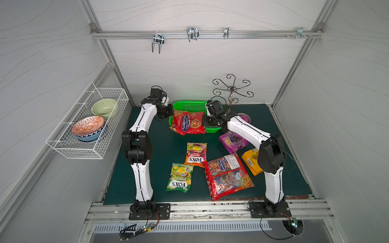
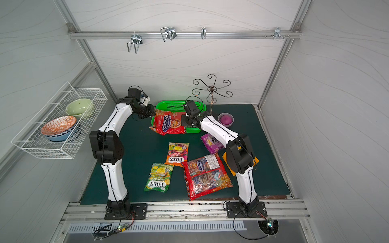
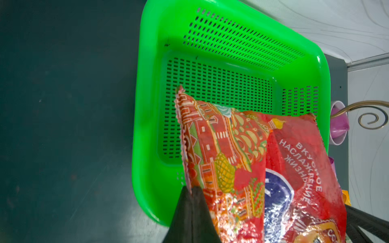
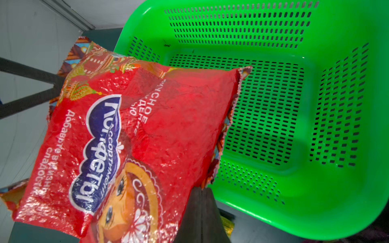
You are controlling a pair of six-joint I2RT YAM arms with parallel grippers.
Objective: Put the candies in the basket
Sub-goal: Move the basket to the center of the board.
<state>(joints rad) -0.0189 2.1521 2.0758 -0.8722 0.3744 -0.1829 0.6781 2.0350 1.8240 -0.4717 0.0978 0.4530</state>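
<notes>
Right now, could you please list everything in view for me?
Perforated plastic basket: 1, bright green, back of mat.
Held glossy candy bag: 1, red, over basket's near rim.
Flat large candy bag: 1, red, mat front.
FOX'S fruits bag: 1, orange, mid-mat.
FOX'S tea bag: 1, green, mat front.
Grape candy bag: 1, purple, beside right arm.
Half-hidden candy bag: 1, yellow-orange, under right arm.
Small bowl: 1, pink, beside basket.
Wire basket: 1, white, left wall.
Bowls: 3, pale green, orange-patterned, blue, in wire basket.
Curled metal stand: 1, dark, mat back.
Mat: 1, dark green, tabletop.
Left gripper: 1, black, shut on held bag.
Right gripper: 1, black, shut on held bag.
</notes>
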